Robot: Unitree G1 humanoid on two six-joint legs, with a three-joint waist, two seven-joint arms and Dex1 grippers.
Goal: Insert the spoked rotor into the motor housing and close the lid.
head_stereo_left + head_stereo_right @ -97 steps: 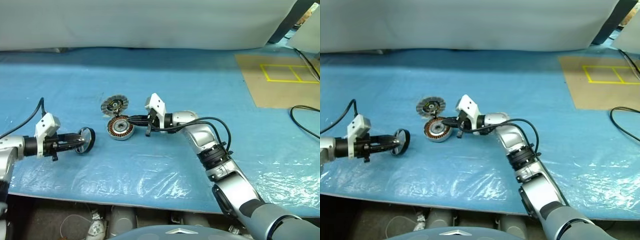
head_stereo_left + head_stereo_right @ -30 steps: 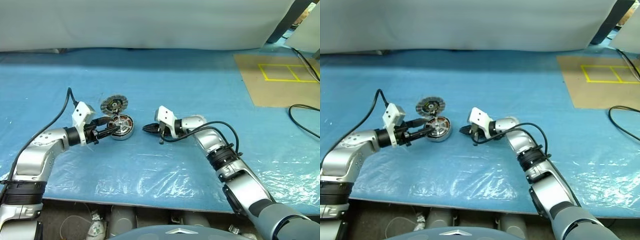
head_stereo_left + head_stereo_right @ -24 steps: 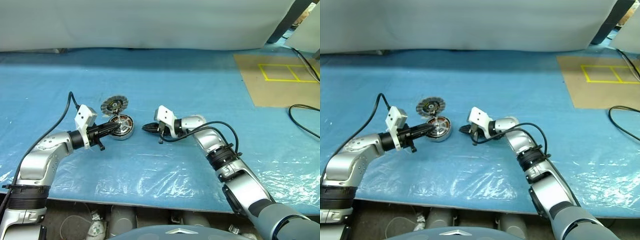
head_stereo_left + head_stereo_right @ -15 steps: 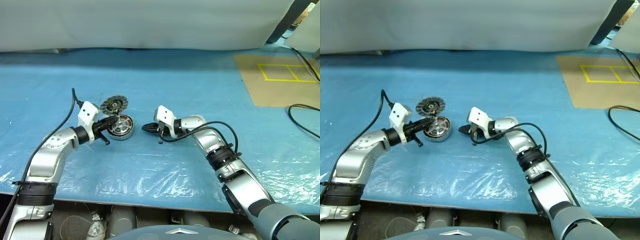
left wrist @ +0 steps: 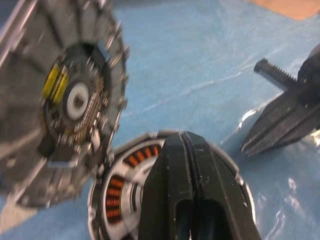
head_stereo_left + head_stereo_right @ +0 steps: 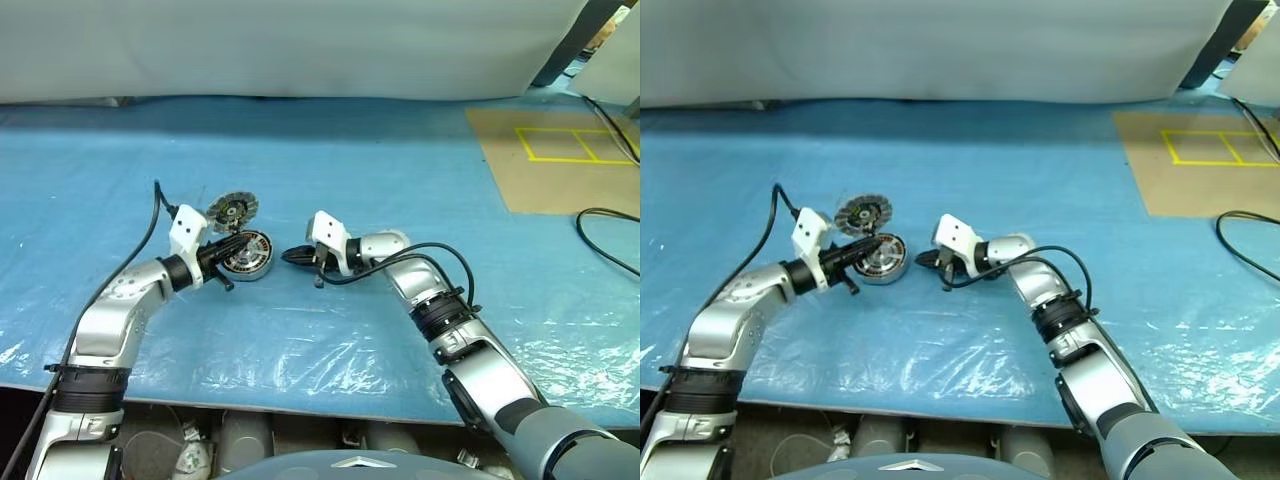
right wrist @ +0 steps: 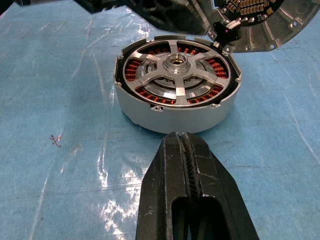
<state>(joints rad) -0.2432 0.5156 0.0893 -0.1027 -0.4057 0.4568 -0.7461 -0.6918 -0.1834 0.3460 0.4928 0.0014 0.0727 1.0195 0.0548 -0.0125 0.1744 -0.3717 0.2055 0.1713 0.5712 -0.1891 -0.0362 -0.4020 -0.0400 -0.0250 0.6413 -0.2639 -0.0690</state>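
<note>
The left end effector (image 6: 228,245) has its two black fingers pinched together, holding nothing, with the tips over the far part of the motor housing (image 6: 247,253). From the head views, the right end effector (image 6: 291,256) is likewise closed and empty, pointing at the housing from the other side, close but apart. The housing sits on the blue plastic-covered tabletop (image 6: 400,170), and the hinged lid (image 6: 231,209) stands tilted up just behind it, touching its far rim.

In the left wrist view the closed fingers (image 5: 190,190) hang right over the housing's copper windings (image 5: 116,192), with the open lid (image 5: 65,100) looming beside them, its inner face of small fittings turned toward the camera. The right end effector's dark tips (image 5: 285,115) show across the way.

The right wrist view is the clearest. The spoked rotor (image 7: 176,70) already lies flush inside the housing, pale spokes over the orange coils, seated level as far as I can tell. The lid's rim (image 7: 260,25) leans up at the back.

So what's left, I'd say, is closing the lid. The left fingers would have to move up and around to get behind the raised lid and tip it forward. It should go best as a slow push high on the lid's back, with the right end effector braced against the housing wall so the whole thing doesn't skate on the slick plastic.
</note>
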